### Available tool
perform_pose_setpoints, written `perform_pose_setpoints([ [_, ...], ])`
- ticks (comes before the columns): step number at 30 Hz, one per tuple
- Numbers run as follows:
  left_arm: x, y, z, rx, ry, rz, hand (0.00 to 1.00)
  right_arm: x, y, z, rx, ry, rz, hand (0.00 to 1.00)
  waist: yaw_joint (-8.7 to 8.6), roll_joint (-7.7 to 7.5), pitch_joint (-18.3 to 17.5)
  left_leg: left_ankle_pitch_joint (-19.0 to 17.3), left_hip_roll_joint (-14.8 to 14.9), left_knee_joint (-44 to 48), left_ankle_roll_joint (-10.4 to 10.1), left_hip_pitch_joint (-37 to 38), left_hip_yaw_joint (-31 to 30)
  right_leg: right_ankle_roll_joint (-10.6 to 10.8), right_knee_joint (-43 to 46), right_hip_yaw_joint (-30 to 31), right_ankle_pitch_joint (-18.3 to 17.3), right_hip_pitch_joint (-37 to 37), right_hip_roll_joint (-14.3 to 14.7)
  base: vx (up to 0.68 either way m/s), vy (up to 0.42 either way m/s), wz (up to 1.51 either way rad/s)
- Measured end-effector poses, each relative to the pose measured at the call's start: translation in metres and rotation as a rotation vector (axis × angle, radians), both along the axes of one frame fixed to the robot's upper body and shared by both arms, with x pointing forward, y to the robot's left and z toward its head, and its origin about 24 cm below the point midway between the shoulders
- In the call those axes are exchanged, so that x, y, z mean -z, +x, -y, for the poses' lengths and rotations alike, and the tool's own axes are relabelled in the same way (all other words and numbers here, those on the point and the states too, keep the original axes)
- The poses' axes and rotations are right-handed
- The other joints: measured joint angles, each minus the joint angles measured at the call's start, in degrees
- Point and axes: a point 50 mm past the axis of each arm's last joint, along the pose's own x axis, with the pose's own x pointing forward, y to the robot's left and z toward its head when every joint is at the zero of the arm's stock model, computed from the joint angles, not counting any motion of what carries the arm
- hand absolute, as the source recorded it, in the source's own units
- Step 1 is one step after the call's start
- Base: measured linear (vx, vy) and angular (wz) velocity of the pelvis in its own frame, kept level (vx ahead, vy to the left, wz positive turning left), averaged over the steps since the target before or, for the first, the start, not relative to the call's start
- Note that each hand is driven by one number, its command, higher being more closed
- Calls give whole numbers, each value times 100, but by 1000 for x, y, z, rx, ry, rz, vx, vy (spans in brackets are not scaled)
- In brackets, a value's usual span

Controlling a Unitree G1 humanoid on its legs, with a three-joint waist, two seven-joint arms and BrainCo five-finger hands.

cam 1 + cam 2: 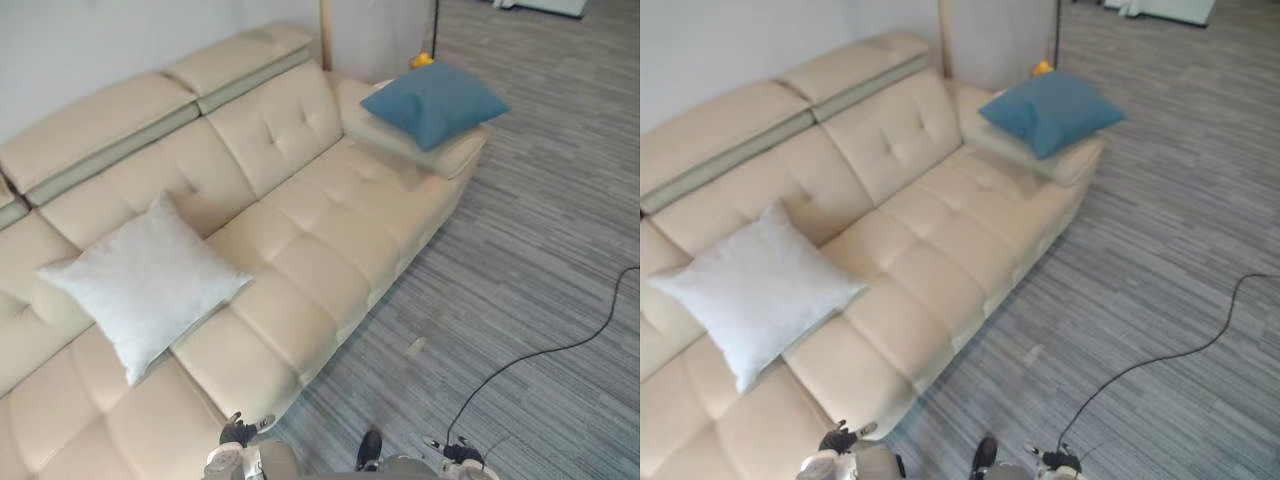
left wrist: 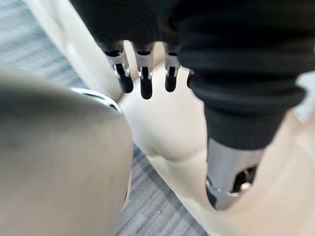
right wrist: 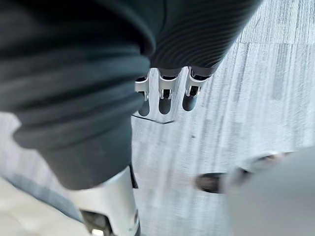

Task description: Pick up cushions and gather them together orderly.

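**Both hands empty, two cushions well apart on one sofa**

Nearest, the left hand (image 2: pixel 142 78) hangs with straight fingers spread from the thumb, holding nothing, over the front edge of the cream sofa (image 1: pixel 320 230). The right hand (image 3: pixel 165 96) hangs the same way, fingers loose and empty, above the grey striped carpet (image 1: pixel 540 250).

Two cushions show. One white cushion (image 1: pixel 145 280) sits at nine o'clock in the head views, on the seat, leaning against the backrest. One blue cushion (image 1: pixel 435 100) lies at one o'clock on the far armrest (image 1: pixel 455 155). Several bare seat sections lie between them.

One small pale scrap (image 1: pixel 416 347) lies on the carpet near the sofa's front. At twelve o'clock, a yellow thing (image 1: pixel 422 60) peeks out behind the blue cushion, mostly hidden; possibly a toy. The sofa's near end is cut off at seven o'clock.
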Motion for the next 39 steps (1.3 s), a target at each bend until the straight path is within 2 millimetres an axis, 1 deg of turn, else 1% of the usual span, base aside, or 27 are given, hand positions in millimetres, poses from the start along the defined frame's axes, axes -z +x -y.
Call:
perform_pose_setpoints([
  [2,-2,3,2,-6,-8,18,0,-1,6,-4,-6,8,16,0,102,-24,14,-86,-242,-897,-60,-38,-23,34,-102,259,22,22,34,117,16,-102],
  [5,-4,4,5,-13,-14,37,0,-3,7,-5,-5,9,31,0,167,13,-11,-8,-549,-2223,-98,-181,-491,61,-196,638,39,40,187,162,64,-77],
  [6,-3,1,4,-18,-15,32,0,-2,6,-5,-2,11,29,0,188,43,-47,183,-601,-2636,88,-186,-781,104,-170,841,23,-2,307,210,130,-98],
  [7,-3,0,4,-27,-20,32,0,-2,5,-6,0,13,24,0,244,61,-122,300,-595,-2652,145,-119,-757,169,-95,983,-33,-33,335,205,126,-115],
  [9,-2,-4,3,-29,-16,18,0,1,-1,-12,1,29,13,0,359,-134,-306,305,-571,-2889,101,122,-385,295,147,1343,-195,-81,284,251,101,-108],
  [11,-1,-6,-1,-23,-5,8,0,4,-9,-18,2,46,-2,0,384,-309,-411,239,-585,-3174,149,485,43,838,1277,1350,-609,-513,103,317,125,-90],
  [12,-1,-6,-2,-14,0,2,0,4,-9,-21,0,52,-2,0,363,-348,-399,227,-601,-3277,151,742,213,1183,2202,1157,-781,-842,-32,355,139,-74],
  [13,0,-8,-2,-5,1,-8,0,4,-11,-20,-1,52,-3,0,332,-369,-394,154,-617,-3357,194,1045,337,1419,3133,797,-800,-1180,-243,288,90,-44],
  [14,0,-9,-2,3,2,-14,0,4,-11,-19,-2,48,-2,0,305,-350,-383,134,-608,-3401,194,1171,386,1360,3420,582,-828,-1246,-374,296,56,-34],
  [16,1,-10,-2,-2,0,-23,0,4,-10,-19,-7,51,-5,0,262,-301,-346,133,-539,-3781,196,1741,537,945,3680,-145,-1063,-1240,-825,342,13,-27],
  [18,3,-14,-5,-3,8,-37,0,4,-2,-24,-20,67,2,0,196,-274,-330,133,-353,-4027,195,2030,576,812,3027,-456,-1079,-1243,-916,302,-74,-16],
  [19,3,-14,-7,3,13,-43,0,4,3,-25,-26,72,6,0,124,-291,-329,133,-283,-4098,194,2058,566,823,2425,-435,-902,-1305,-902,295,-176,-4],
  [20,2,-9,-7,12,16,-36,0,3,8,-25,-30,71,16,0,107,-326,-264,128,-241,-4203,189,2124,551,805,1773,-281,-552,-1431,-893,309,-211,-7],
  [22,2,-8,-9,13,20,-36,0,1,13,-23,-33,65,25,0,57,-351,-124,-35,-145,-4292,-57,2301,459,910,937,165,98,-1560,-812,344,-294,-5],
  [23,2,-10,-15,9,34,-45,0,2,10,-22,-30,66,14,0,42,-453,-52,-168,-236,-4280,-202,2428,367,922,853,350,661,-1563,-837,429,-378,-5],
  [24,3,-8,-13,8,27,-51,0,1,12,-17,-14,59,16,0,45,-324,1,-179,-80,-4097,-175,2492,220,656,1143,356,404,-1560,-711,350,-314,-12],
  [26,4,-11,-7,-10,6,-54,0,1,10,-12,8,50,16,0,52,-193,-52,-162,124,-3002,-193,2159,-128,523,1227,308,146,-1402,-530,341,-310,-22],
  [27,5,-11,-4,-33,-8,-50,0,1,8,-11,8,46,12,0,34,-90,-76,19,267,-1872,-416,1662,-369,481,1133,220,13,-1169,-417,363,-293,3],
  [28,4,-8,-1,-40,-21,-36,0,1,7,-11,3,45,10,0,5,-45,-56,297,354,-1091,-497,1310,-489,435,1027,168,-45,-951,-349,555,-266,15],
  [29,1,-4,0,-50,-30,-7,0,1,6,-9,-8,34,0,0,40,-12,-4,206,442,250,-590,699,-417,314,700,190,-95,-400,-233,412,-154,9],
  [31,0,-3,0,-57,-35,5,0,1,8,-9,-9,33,2,0,80,-48,10,36,413,398,-548,463,-162,284,485,211,-101,-70,-233,315,-89,-10],
  [33,-1,0,3,-40,-37,19,0,-1,15,-9,-14,30,18,0,143,-11,-7,-141,292,-362,-369,208,396,293,177,270,-102,311,-272,367,-28,-24],
  [35,-2,1,4,-28,-35,28,0,-5,25,-8,-21,25,44,0,157,-11,-1,-42,-18,-1997,-238,115,713,383,38,404,-207,507,-404,320,66,-26],
  [36,-2,1,4,-23,-35,26,0,-6,27,-7,-21,22,49,0,165,-4,-4,239,-219,-2888,-172,91,724,457,-8,451,-253,609,-478,372,141,-24],
  [37,-1,0,6,-22,-39,23,0,-5,25,-7,-21,20,43,0,188,45,-35,665,-330,-3708,-208,123,720,582,-19,512,-350,693,-509,366,167,-29],
  [38,-1,-1,8,-27,-44,21,0,-4,23,-6,-20,20,36,0,232,87,-56,1139,-330,-3876,-246,125,702,657,-3,585,-443,740,-489,388,204,-40],
  [39,-1,-1,9,-29,-46,23,0,-2,19,-9,-25,27,24,0,311,86,-82,1381,-405,-3878,25,264,746,773,-10,702,-540,868,-530,496,226,-31],
])
